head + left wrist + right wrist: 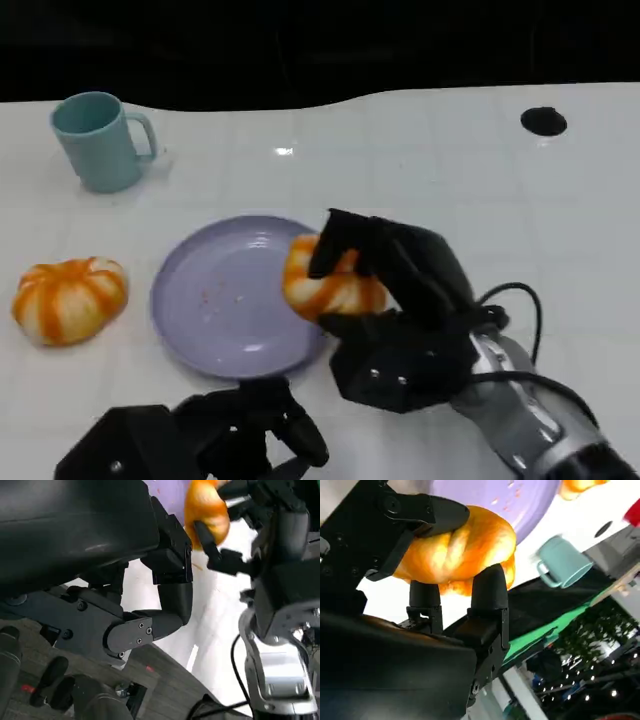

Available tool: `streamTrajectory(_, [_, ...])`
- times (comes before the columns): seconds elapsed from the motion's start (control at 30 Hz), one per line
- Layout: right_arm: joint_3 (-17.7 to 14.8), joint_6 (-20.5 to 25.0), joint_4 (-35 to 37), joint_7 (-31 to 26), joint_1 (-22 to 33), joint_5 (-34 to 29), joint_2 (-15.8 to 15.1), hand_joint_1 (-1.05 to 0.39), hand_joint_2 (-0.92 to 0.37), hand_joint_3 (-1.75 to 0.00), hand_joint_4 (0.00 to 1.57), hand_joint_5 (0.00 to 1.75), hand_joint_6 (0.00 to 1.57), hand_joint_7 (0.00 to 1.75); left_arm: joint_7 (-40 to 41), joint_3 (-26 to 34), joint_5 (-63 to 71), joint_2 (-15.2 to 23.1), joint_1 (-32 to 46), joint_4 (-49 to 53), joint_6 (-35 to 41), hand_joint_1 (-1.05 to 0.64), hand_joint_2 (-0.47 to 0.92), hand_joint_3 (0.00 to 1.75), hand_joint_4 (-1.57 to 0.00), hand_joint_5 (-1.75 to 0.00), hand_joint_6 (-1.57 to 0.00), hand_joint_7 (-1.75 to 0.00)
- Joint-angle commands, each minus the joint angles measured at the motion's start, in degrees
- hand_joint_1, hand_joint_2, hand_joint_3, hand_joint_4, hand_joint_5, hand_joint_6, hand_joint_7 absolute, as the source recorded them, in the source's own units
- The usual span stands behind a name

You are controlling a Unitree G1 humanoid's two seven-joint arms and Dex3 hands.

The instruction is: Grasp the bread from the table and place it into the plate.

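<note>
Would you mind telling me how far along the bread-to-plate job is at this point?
Done: the right hand has grasped one bread; the right wrist view shows its fingers wrapped around it. In hand: the bread sits over the plate's right rim. Left: set it down and let go. A second bread lies on the table left of the plate. The left hand holds nothing.

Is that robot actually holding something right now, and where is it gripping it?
Yes. The right hand grips a bread roll around its sides, fingers on opposite faces, over the plate rim. The left hand holds nothing.
</note>
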Motion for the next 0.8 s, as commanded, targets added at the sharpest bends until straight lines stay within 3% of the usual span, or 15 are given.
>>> streamTrajectory(0.03, [0.7,-1.0,6.9,-1.3,-5.0,0.6,2.8,-0.13,-0.41,-1.2,0.86,1.75,0.65,1.69,0.9,-0.4,0.9,0.2,0.6,-0.6,-0.2,-0.32,0.85,0.65,-0.66,-1.75,-0.6,-1.44])
streamTrajectory(0.23, [0.7,-2.0,16.4,-2.6,-10.0,1.4,6.6,-0.16,-0.45,-1.18,0.86,1.75,0.62,1.74,1.1,-1.0,1.9,0.1,0.7,-0.9,-0.4,-0.34,0.84,0.66,-0.67,-1.75,-0.6,-1.44])
streamTrajectory(0.33, [-0.1,0.2,19.4,-0.7,-11.9,2.7,8.4,-0.16,-0.55,-1.0,0.7,1.67,0.62,1.36,1.2,-1.2,2.3,0.1,0.8,-1.0,-0.5,-0.33,0.84,0.66,-0.67,-1.75,-0.61,-1.44])
streamTrajectory(0.4, [-0.3,1.8,20.1,1.6,-12.7,3.5,8.8,-0.16,-0.64,-0.77,0.61,1.31,0.66,0.94,1.2,-1.3,2.4,0.1,0.8,-1.2,-0.3,-0.34,0.84,0.67,-0.67,-1.75,-0.61,-1.44])
streamTrajectory(0.43, [0.2,2.5,20.1,2.7,-13.1,3.2,8.6,-0.18,-0.71,-0.59,0.61,1.05,0.68,0.66,1.2,-1.2,2.4,0.1,0.9,-1.3,-0.3,-0.34,0.84,0.67,-0.67,-1.75,-0.61,-1.44])
streamTrajectory(0.5, [1.7,3.9,19.8,5.1,-13.8,2.0,7.9,-0.29,-0.82,-0.34,0.44,0.65,0.58,0.31,1.1,-1.1,2.3,0.2,0.8,-1.2,-0.5,-0.34,0.84,0.67,-0.67,-1.75,-0.61,-1.44])
streamTrajectory(0.57, [3.4,5.6,18.9,8.0,-14.3,0.6,7.0,-0.37,-0.88,-0.23,0.3,0.48,0.48,0.15,0.9,-1.0,2.3,0.3,0.8,-1.0,-0.8,-0.35,0.84,0.67,-0.66,-1.75,-0.61,-1.44])
streamTrajectory(0.63, [5.3,8.2,17.0,12.8,-14.7,-0.4,5.9,-0.51,-0.91,-0.25,0.08,0.33,0.3,0.04,0.8,-0.9,2.1,0.3,0.7,-0.8,-1.0,-0.35,0.84,0.67,-0.66,-1.75,-0.61,-1.44])
streamTrajectory(0.8, [8.0,12.0,11.7,22.4,-14.5,-1.3,3.8,-0.73,-0.92,-0.39,0.0,0.09,0.14,0.0,0.8,-0.8,2.0,0.3,0.7,-0.6,-1.0,-0.36,0.84,0.67,-0.66,-1.75,-0.61,-1.45])
